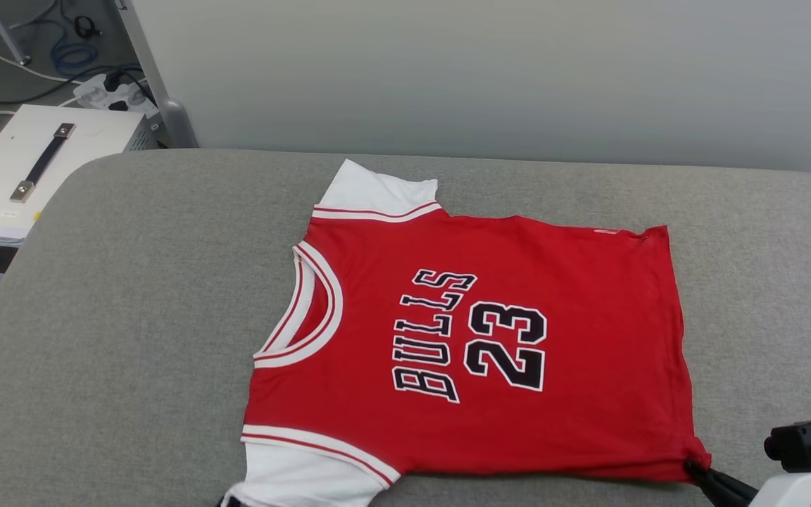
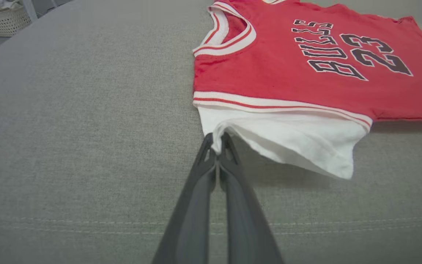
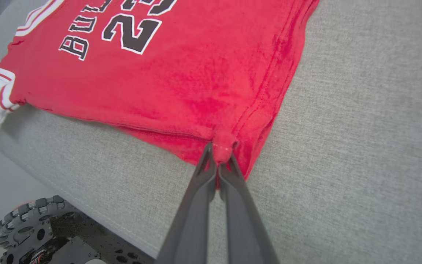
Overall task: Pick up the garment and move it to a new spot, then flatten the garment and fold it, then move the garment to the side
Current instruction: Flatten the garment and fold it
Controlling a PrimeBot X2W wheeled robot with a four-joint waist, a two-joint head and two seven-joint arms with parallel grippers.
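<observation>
The garment [image 1: 574, 310] is a red jersey with white sleeves, black letters and the number 23. It lies spread front-up on the grey cushioned surface [image 1: 131, 296], collar toward the left. In the left wrist view my left gripper [image 2: 217, 143] is shut on the edge of the near white sleeve [image 2: 299, 141], which is lifted slightly off the surface. In the right wrist view my right gripper [image 3: 219, 156] is shut on the near hem corner of the garment [image 3: 181, 73], bunching the red cloth. In the head view the right gripper [image 1: 700, 470] pinches that same corner at the lower right.
A white box [image 1: 32, 169] with a black handle stands on the floor past the surface's left edge, with cables behind it. A woven basket [image 2: 2, 20] sits far off. The robot's wheeled base [image 3: 31, 234] shows below the surface's front edge. A pale wall runs behind.
</observation>
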